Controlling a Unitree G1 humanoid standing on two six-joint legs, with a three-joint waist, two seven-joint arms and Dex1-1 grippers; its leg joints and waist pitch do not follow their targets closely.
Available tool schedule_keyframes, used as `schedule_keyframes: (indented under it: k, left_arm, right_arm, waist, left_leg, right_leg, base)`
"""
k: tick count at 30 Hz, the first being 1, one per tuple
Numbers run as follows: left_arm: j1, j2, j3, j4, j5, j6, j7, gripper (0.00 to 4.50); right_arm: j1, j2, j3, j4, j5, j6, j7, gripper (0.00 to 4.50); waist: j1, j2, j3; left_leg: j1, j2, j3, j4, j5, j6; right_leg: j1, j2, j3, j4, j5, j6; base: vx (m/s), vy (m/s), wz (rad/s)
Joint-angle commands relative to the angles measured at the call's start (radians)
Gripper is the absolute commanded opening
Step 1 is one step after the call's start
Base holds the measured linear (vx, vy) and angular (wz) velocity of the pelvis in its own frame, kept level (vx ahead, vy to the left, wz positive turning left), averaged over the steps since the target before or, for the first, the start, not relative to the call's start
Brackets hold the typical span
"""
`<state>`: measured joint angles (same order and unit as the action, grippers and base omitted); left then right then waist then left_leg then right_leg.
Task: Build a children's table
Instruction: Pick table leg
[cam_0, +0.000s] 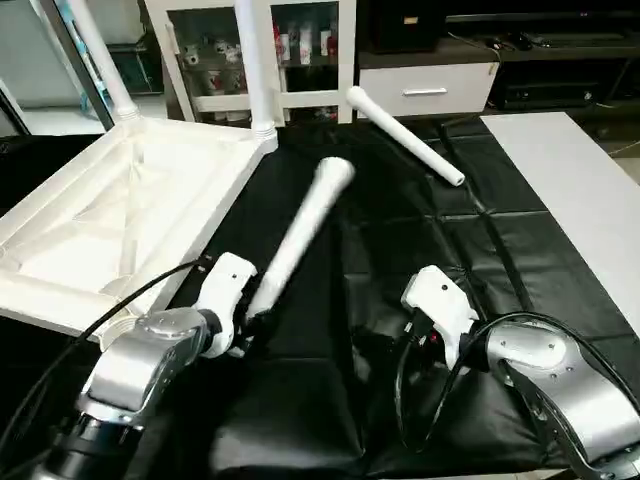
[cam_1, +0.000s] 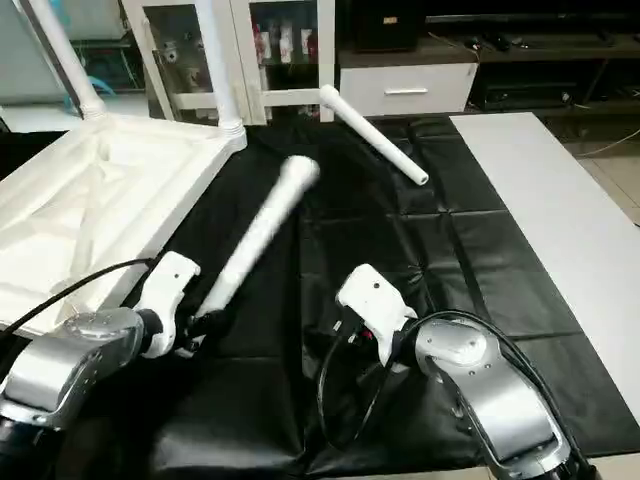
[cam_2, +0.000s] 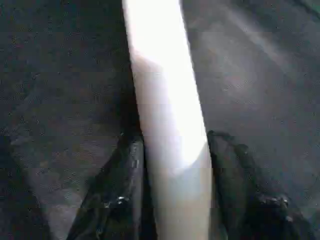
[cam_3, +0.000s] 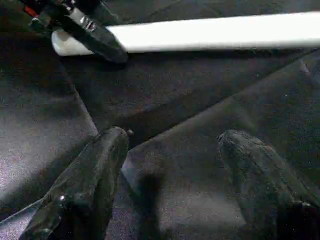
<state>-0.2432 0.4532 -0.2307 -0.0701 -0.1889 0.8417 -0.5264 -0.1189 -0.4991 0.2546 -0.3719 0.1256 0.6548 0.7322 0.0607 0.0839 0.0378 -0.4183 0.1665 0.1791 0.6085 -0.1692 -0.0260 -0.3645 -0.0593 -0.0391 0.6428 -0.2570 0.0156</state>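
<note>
Two legs already stand upright in the far corner sockets of the tabletop (cam_0: 120, 215), which lies underside up on the black cover, off to the left gripper's outer side and beyond it. Two legs remain loose.

Left gripper (cam_2: 172, 150): its two black fingers (cam_2: 122, 165) sit on either side of the near end of the third leg (cam_0: 295, 235), pressed against its white tube in the wrist view. I read this as a grip on the leg. The leg runs away from the gripper, out ahead of it, and its far, thicker end looks raised off the cover, though I cannot be sure of that.

Right gripper (cam_3: 172, 165): fingers spread apart, nothing between them, hovering low over the black cover. The held leg passes just ahead of it, not touching.

Fourth leg (cam_0: 405, 135): lies flat on the cover, well ahead of the right gripper, apart from everything else.

Step in hand, as I judge it: picking up the third leg for fitting. Roughly half the legs are done.

Next move calls for lifting the leg clear and bringing it level across the table, so that the right gripper can take its far end. Held at one end, the long tube may swing or slip; the free right gripper could steady it.
</note>
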Motion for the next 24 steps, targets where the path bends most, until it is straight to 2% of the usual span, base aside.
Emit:
schedule_keyframes:
  k: [1,2,3,4,6,8,9,11,12,15,16,18,19,21,22,23,24]
  left_arm:
    - [0.005,0.055,-0.074,-0.009,0.039,-0.093,-0.106,1.78]
    - [0.004,0.067,-0.084,-0.008,0.045,-0.109,-0.124,1.74]
    - [-0.005,0.128,-0.133,0.002,0.078,-0.198,-0.214,1.62]
    - [-0.01,0.153,-0.152,0.009,0.095,-0.263,-0.259,1.55]
    - [-0.016,0.177,-0.166,0.021,0.095,-0.322,-0.321,1.5]
    - [-0.05,0.204,-0.198,0.061,0.137,-0.386,-0.336,1.46]
    - [-0.05,0.204,-0.198,0.061,0.137,-0.386,-0.336,1.46]
    - [-0.072,0.21,-0.211,0.091,0.157,-0.428,-0.339,1.46]
    - [-0.089,0.213,-0.221,0.114,0.174,-0.455,-0.341,1.46]
    - [-0.114,0.226,-0.242,0.152,0.198,-0.51,-0.367,1.45]
    - [-0.119,0.229,-0.246,0.162,0.206,-0.53,-0.378,1.45]
    - [-0.123,0.231,-0.248,0.174,0.213,-0.55,-0.391,1.45]
    - [-0.125,0.231,-0.248,0.183,0.218,-0.568,-0.404,1.45]
    - [-0.127,0.231,-0.249,0.193,0.221,-0.589,-0.418,1.45]
    - [-0.131,0.231,-0.254,0.207,0.221,-0.626,-0.436,1.45]
    - [-0.132,0.232,-0.256,0.212,0.221,-0.643,-0.443,1.45]
    - [-0.133,0.233,-0.256,0.214,0.218,-0.657,-0.452,1.45]
  right_arm:
    - [-0.01,-0.013,0.001,-0.025,0.014,-0.01,0.011,3.29]
    - [-0.012,-0.014,-0.003,-0.025,0.016,-0.012,0.012,3.29]
    - [-0.02,-0.022,-0.021,-0.026,0.023,-0.022,0.02,3.29]
    - [-0.026,-0.029,-0.029,-0.025,0.024,-0.032,0.025,3.29]
    - [-0.034,-0.044,-0.04,-0.023,0.026,-0.045,0.04,3.29]
    - [-0.051,-0.096,-0.05,-0.024,0.019,-0.081,0.081,3.29]
    - [-0.051,-0.096,-0.05,-0.024,0.019,-0.081,0.081,3.29]
    - [-0.07,-0.126,-0.064,-0.018,0.018,-0.099,0.106,3.29]
    - [-0.091,-0.162,-0.062,-0.001,-0.002,-0.127,0.126,3.29]
    - [-0.142,-0.237,-0.035,0.072,-0.065,-0.171,0.163,3.55]
    - [-0.163,-0.256,-0.022,0.106,-0.079,-0.184,0.18,3.62]
    - [-0.195,-0.276,-0.004,0.157,-0.095,-0.204,0.206,3.65]
    - [-0.22,-0.284,0.014,0.192,-0.108,-0.217,0.222,3.91]
    - [-0.247,-0.295,0.037,0.231,-0.126,-0.238,0.242,4.02]
    - [-0.286,-0.31,0.076,0.298,-0.158,-0.282,0.281,4.07]
    - [-0.307,-0.316,0.096,0.337,-0.176,-0.307,0.301,4.11]
    - [-0.333,-0.319,0.116,0.384,-0.201,-0.344,0.314,4.27]
  waist:
    - [0.002,-0.001,-0.048]
    - [0.002,0.001,-0.049]
    - [0.003,-0.002,-0.048]
    - [0.001,-0.001,-0.05]
    - [0.001,-0.001,-0.051]
    - [-0.001,0.001,-0.051]
    - [0.0,0.001,-0.051]
    - [0.0,0.0,-0.05]
    - [-0.001,-0.002,-0.053]
    - [-0.001,-0.003,-0.055]
    - [-0.001,-0.001,-0.055]
    - [-0.003,-0.003,-0.057]
    - [-0.005,-0.002,-0.058]
    - [-0.004,-0.003,-0.06]
    - [-0.005,-0.008,-0.061]
    - [-0.003,-0.006,-0.061]
    - [-0.005,-0.009,-0.061]
  left_leg:
    - [0.042,0.065,-0.043,-0.088,-0.273,-0.011]
    - [0.042,0.065,-0.043,-0.087,-0.274,-0.014]
    - [0.043,0.066,-0.044,-0.089,-0.274,-0.013]
    - [0.041,0.066,-0.043,-0.088,-0.268,-0.012]
    - [0.043,0.067,-0.042,-0.089,-0.26,-0.015]
    - [0.046,0.067,-0.04,-0.088,-0.266,-0.02]
    - [0.048,0.067,-0.039,-0.087,-0.271,-0.023]
    - [0.046,0.066,-0.038,-0.086,-0.263,-0.018]
    - [0.045,0.065,-0.038,-0.083,-0.248,-0.015]
    - [0.045,0.065,-0.037,-0.078,-0.226,-0.005]
    - [0.044,0.064,-0.036,-0.075,-0.211,0.002]
    - [0.044,0.063,-0.034,-0.07,-0.206,0.014]
    - [0.041,0.062,-0.034,-0.067,-0.19,0.026]
    - [0.04,0.063,-0.034,-0.064,-0.167,0.043]
    - [0.039,0.063,-0.033,-0.062,-0.157,0.058]
    - [0.04,0.064,-0.033,-0.061,-0.158,0.062]
    - [0.04,0.065,-0.032,-0.059,-0.164,0.067]
  right_leg:
    - [0.014,-0.082,0.047,-0.096,-0.102,-0.172]
    - [0.013,-0.082,0.047,-0.095,-0.103,-0.169]
    - [0.013,-0.083,0.048,-0.096,-0.102,-0.167]
    - [0.014,-0.084,0.049,-0.095,-0.095,-0.162]
    - [0.015,-0.083,0.048,-0.09,-0.073,-0.164]
    - [0.014,-0.083,0.047,-0.088,-0.062,-0.171]
    - [0.014,-0.083,0.047,-0.088,-0.059,-0.174]
    - [0.015,-0.084,0.047,-0.088,-0.047,-0.184]
    - [0.019,-0.086,0.048,-0.085,-0.031,-0.189]
    - [0.023,-0.086,0.045,-0.082,-0.005,-0.203]
    - [0.024,-0.087,0.047,-0.081,0.01,-0.213]
    - [0.026,-0.087,0.045,-0.08,0.015,-0.231]
    - [0.027,-0.086,0.043,-0.077,0.037,-0.243]
    - [0.029,-0.085,0.042,-0.073,0.073,-0.252]
    - [0.029,-0.085,0.04,-0.071,0.089,-0.262]
    - [0.028,-0.087,0.039,-0.071,0.086,-0.267]
    - [0.027,-0.087,0.039,-0.071,0.076,-0.276]
  base:
    - [0.0,0.0,0.0]
    - [0.0,0.0,0.0]
    - [0.0,0.0,0.0]
    - [0.0,0.0,0.0]
    - [0.0,0.0,0.0]
    - [0.0,0.0,0.0]
    - [0.0,0.0,0.0]
    - [0.0,0.0,0.0]
    - [0.0,0.0,0.0]
    - [0.0,0.0,0.0]
    - [0.0,0.0,0.0]
    - [0.0,0.0,0.0]
    - [0.0,0.0,0.0]
    - [0.0,0.0,0.0]
    - [0.0,0.0,0.0]
    - [0.0,0.0,0.0]
    - [0.0,0.0,0.0]
